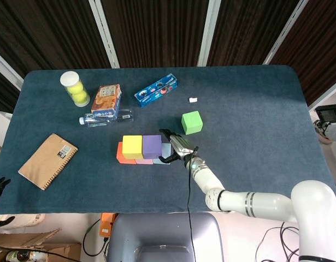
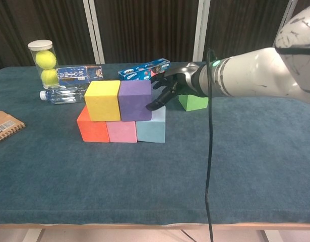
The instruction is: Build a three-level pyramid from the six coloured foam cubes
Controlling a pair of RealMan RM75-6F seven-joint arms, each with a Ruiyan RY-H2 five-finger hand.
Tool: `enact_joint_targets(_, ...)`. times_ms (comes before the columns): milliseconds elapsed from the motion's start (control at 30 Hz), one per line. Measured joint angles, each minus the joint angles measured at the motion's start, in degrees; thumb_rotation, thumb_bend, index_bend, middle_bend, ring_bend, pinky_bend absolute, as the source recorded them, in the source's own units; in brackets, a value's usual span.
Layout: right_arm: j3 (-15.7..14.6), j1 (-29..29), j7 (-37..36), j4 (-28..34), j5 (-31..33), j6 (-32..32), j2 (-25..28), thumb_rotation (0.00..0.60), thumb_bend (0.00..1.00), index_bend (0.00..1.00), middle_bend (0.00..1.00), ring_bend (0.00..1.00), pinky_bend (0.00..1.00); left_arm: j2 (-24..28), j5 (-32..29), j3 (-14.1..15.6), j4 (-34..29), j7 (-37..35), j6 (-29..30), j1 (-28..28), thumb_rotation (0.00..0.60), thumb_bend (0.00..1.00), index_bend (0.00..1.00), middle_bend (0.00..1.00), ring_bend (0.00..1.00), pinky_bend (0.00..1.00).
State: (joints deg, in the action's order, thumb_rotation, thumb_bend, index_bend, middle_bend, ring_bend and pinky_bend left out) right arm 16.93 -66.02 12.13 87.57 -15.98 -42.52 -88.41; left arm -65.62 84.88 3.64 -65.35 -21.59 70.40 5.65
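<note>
Everywhere, dark blue tablecloth.

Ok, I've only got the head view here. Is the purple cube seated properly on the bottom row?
Observer: The chest view shows the purple cube straddling the pink cube and the light blue cube, flush beside the yellow cube.
Operator: Is the right hand gripping it?
Observer: No. The right hand holds nothing, and its fingertips seem only to meet the purple cube's right face.
Operator: Is the green cube off the table?
Observer: No, the green cube rests on the table behind that hand.
</note>
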Motion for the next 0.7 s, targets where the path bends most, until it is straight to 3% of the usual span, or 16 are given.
enact_joint_targets(300,-0.3,0.9,-0.6,3.7,-0.3,0.5,3.4,0.6,0.22,0.0,0.0,0.0,0.0,0.0,0.0,-0.1,-0.2,0.1,0.1,0.0,0.6,0.15,0.09,0.02,0.0,0.1)
enact_joint_targets(567,0.9,4.8,-4.0,10.1,-5.1,-0.2,10.0,0.6,0.21,0.0,0.0,0.0,0.0,0.1,0.0,-0.1,-0.3,0.2,0.0,0.1,0.6,0.15,0.09,0.02,0.0,0.1)
enact_joint_targets(633,1.2,5.6,-4.6,11.0,-6.3,-0.4,11.4,0.6,0.21,0.04,0.0,0.0,0.0,0.2,0.0,-0.2,-0.6,0.4,0.1,0.1,0.6,0.15,0.09,0.02,0.0,0.1)
enact_joint_targets(700,1.6,6.7,-5.2,12.1,-8.0,-1.0,13.3,0.596,0.21,0.19,0.0,0.0,0.0,0.4,0.0,-0.3,-1.1,0.7,0.2,0.2,0.6,0.15,0.09,0.02,0.0,0.1)
